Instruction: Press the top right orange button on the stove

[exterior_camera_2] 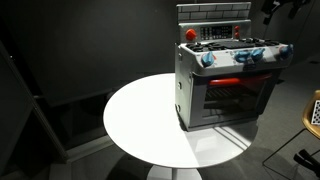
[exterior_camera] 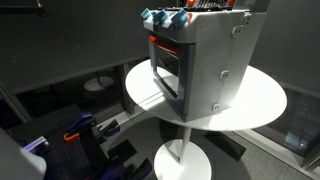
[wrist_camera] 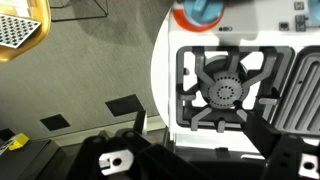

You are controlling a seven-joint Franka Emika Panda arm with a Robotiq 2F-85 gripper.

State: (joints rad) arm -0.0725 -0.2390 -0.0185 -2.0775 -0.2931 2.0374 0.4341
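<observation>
The grey toy stove [exterior_camera: 205, 65] stands on the round white table [exterior_camera: 262, 100], near its edge in both exterior views; the dark oven window and red-orange strip [exterior_camera_2: 225, 82] face outward. Blue knobs [exterior_camera_2: 245, 56] line its top front. Small red and orange buttons [exterior_camera_2: 190, 34] sit on the back panel; I cannot tell which is the top right one. My gripper [exterior_camera_2: 282, 9] hangs above and beside the stove's back corner, touching nothing. In the wrist view its dark fingers [wrist_camera: 205, 160] are apart and empty, over a grey burner grate [wrist_camera: 225, 92] and a blue knob [wrist_camera: 205, 10].
A yellow stool with a dotted board on it stands on the floor by the table. Black squares [wrist_camera: 125, 105] mark the floor. Blue and purple gear [exterior_camera: 75, 130] lies on a black bench near the table. A chair-like object [exterior_camera_2: 313, 112] stands beside the stove side.
</observation>
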